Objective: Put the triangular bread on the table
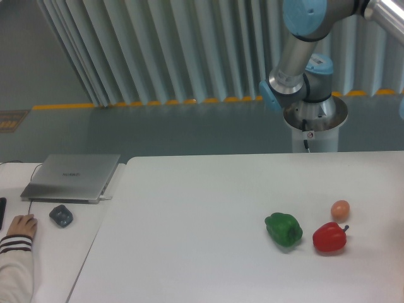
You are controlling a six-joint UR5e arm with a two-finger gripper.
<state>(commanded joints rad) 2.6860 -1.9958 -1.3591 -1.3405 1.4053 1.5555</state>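
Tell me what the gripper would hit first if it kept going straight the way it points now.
That can't be judged: the gripper is out of frame, and only upper arm segments show at the top right. The triangular bread isn't visible either. On the table lie a green pepper, red pepper and small orange ball.

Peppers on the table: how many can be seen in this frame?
2. The green pepper lies right of the table's centre; the red pepper sits just right of it, with a small ball behind. The frame's right edge may hide more.

Arm [297, 57] rises from base, exits top right; tool apparently off-frame.
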